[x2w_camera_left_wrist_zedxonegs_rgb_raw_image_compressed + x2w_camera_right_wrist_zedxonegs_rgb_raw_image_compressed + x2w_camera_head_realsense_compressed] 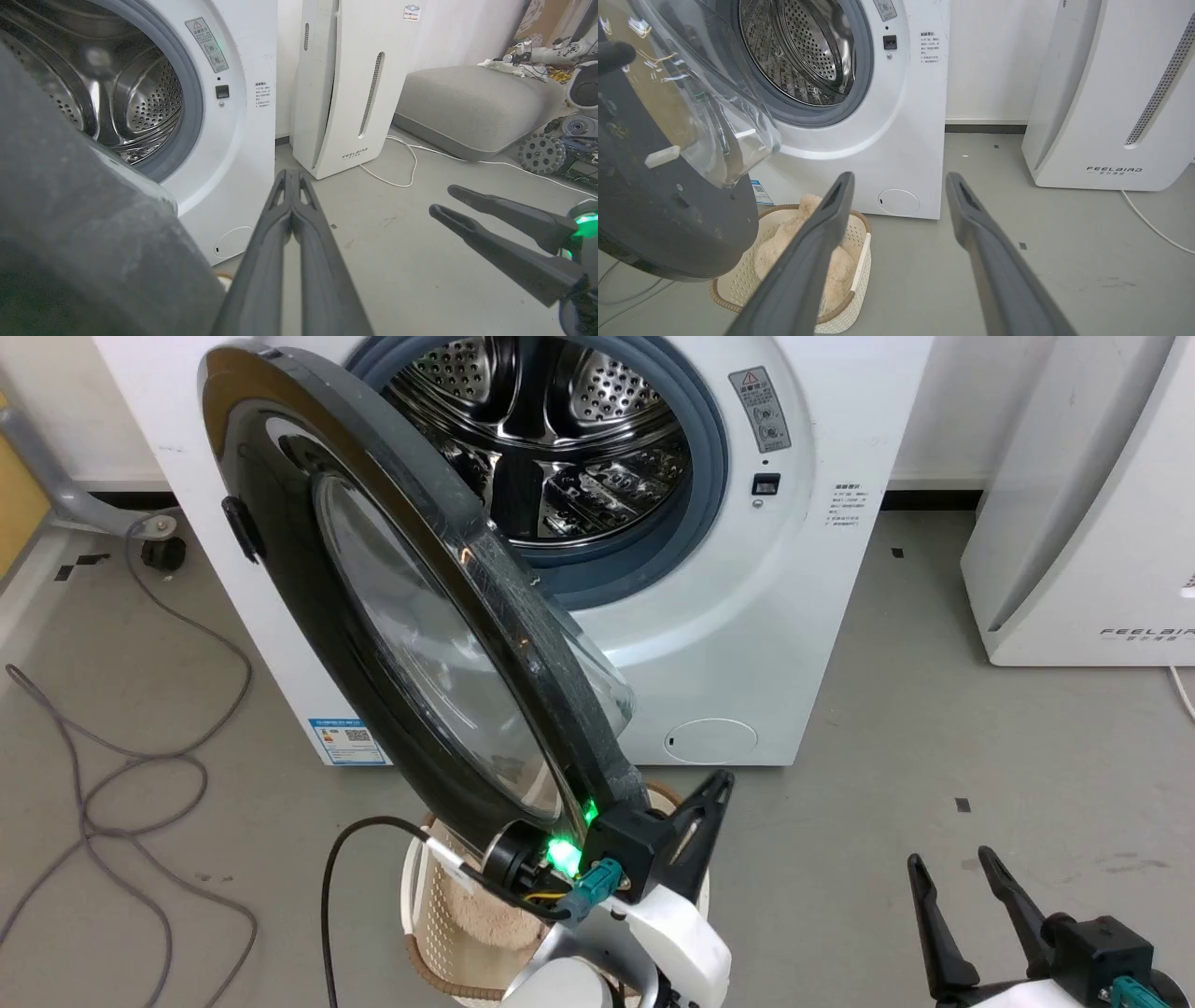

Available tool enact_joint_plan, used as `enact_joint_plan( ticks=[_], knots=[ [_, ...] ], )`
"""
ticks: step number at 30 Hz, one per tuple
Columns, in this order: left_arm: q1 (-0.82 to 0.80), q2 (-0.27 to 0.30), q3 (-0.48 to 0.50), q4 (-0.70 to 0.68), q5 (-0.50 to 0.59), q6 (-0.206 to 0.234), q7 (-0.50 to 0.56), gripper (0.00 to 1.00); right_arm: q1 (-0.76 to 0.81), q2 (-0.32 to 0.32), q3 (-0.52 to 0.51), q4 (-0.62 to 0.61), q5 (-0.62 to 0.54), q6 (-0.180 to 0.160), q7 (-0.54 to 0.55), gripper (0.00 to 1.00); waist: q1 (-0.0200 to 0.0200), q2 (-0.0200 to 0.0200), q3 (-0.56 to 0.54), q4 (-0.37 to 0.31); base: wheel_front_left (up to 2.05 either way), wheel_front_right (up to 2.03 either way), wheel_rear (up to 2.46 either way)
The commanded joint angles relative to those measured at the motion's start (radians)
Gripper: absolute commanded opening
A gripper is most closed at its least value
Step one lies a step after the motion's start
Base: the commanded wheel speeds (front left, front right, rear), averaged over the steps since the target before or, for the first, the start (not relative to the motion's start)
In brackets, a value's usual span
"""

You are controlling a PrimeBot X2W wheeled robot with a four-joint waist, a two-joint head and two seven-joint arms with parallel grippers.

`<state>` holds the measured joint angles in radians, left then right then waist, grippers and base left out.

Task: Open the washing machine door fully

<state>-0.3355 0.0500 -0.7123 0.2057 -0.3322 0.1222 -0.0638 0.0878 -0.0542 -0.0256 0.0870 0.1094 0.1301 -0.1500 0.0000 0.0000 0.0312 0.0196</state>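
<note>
Pressed together and empty, the left claw (292, 181) is resting just beside the lower rim of the washing machine door (411, 644), which is standing half swung out from the washing machine (766, 616) beyond, while the right claw (950, 859) is hovering spread and empty off to its right.

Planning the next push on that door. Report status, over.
Left tool shut, at inner edge of washing machine door. Right tool open, holding nothing. Door partly open. Basket with plush toy sits below it.

FEELBIRD — printed low on the white appliance (1111, 93); other labels too small to read.
</note>
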Motion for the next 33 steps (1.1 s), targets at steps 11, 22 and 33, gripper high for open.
enact_joint_plan(
  ticks=[11,22,33],
  knots=[
    [0.005,0.022,0.009,0.023,-0.033,0.06,-0.045,0.0,-0.012,0.004,0.003,0.013,0.017,0.001,0.004,1.0,0.0,0.0,-0.001,0.007,0.0,0.0,0.0],
    [0.135,0.102,0.048,-0.12,-0.054,0.135,-0.018,0.0,-0.009,0.004,-0.001,0.024,0.021,0.001,0.005,1.0,0.0,0.0,-0.006,0.018,0.0,0.0,0.0],
    [0.309,0.203,0.086,-0.32,-0.036,0.24,-0.019,0.0,0.006,0.004,-0.021,0.026,0.02,0.001,0.007,1.0,0.0,0.0,-0.029,0.074,0.0,0.0,0.0]
  ],
)
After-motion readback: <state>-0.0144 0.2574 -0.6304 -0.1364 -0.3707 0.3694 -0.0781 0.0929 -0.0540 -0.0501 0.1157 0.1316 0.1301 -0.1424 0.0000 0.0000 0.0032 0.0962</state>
